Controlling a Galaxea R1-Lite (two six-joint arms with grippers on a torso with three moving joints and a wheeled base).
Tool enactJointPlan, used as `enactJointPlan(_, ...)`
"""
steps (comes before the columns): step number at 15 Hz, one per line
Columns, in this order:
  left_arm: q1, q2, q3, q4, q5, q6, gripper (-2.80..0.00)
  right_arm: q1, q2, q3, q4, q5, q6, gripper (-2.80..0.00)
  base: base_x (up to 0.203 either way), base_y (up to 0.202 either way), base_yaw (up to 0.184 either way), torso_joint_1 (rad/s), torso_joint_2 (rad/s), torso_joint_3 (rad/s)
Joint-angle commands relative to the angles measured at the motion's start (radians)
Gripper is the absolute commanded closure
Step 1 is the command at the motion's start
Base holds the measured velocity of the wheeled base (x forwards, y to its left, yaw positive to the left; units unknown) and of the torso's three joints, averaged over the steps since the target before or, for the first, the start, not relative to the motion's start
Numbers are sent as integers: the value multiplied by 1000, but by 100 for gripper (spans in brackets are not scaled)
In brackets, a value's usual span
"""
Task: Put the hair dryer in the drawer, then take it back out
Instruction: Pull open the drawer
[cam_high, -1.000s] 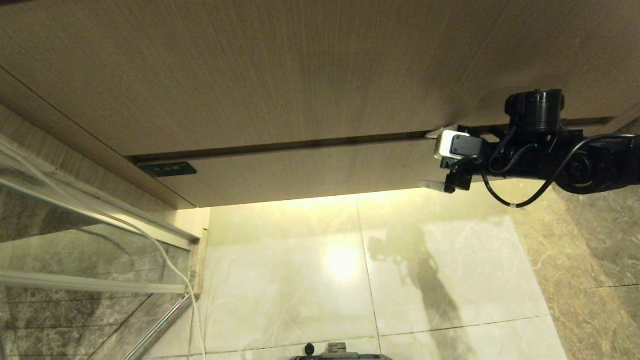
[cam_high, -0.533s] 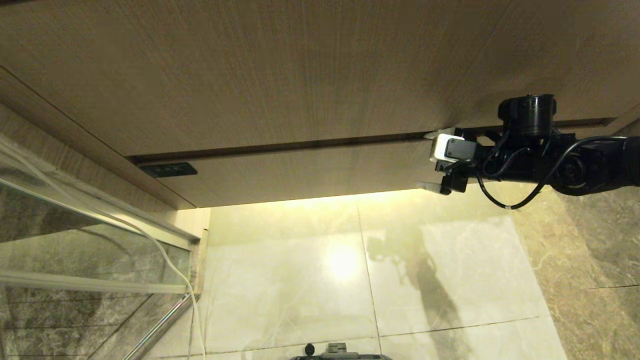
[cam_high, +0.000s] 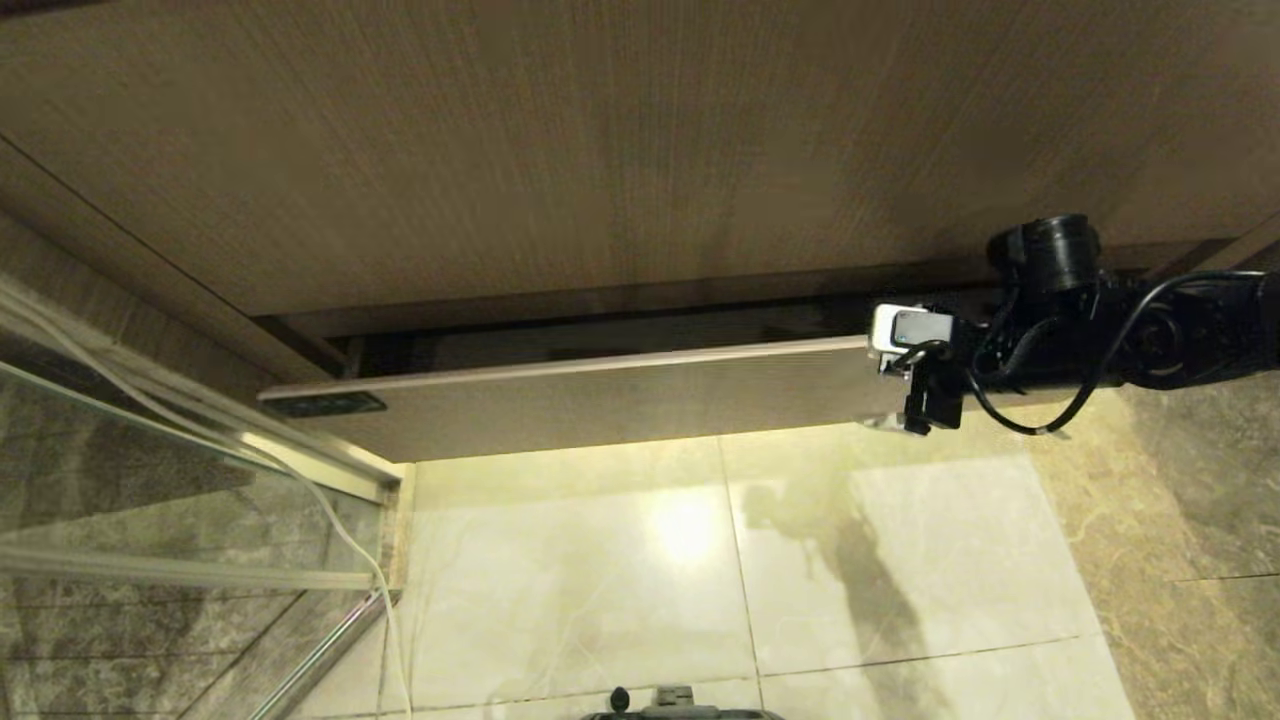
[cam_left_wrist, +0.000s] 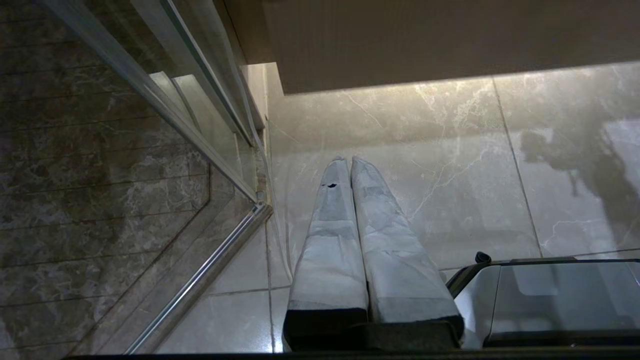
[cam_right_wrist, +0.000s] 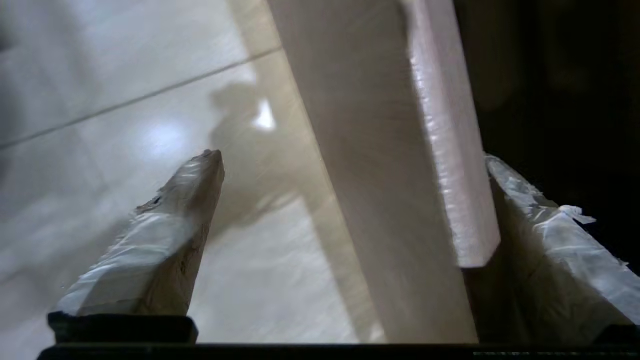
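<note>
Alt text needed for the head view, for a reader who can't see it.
The right end effector, fingers spread, straddles the right end of the drawer front, which stands partly pulled out from under a taller wood panel. Below lies glossy tiled floor, with a glass partition at left; no hair dryer shows.

Drawer (cam_high: 600, 400) partly out below the wood panel (cam_high: 600, 150), above the floor (cam_high: 700, 560).
</note>
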Motion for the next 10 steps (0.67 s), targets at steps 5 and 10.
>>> enactJointPlan(5,0,0,0,0,0,0,0,-5,-28,18,57,-46,8,-280,0,0,0,0,0,0)
enactJointPlan(10,0,0,0,0,0,0,0,-65,-148,78,333,-39,57,-280,0,0,0,0,0,0)
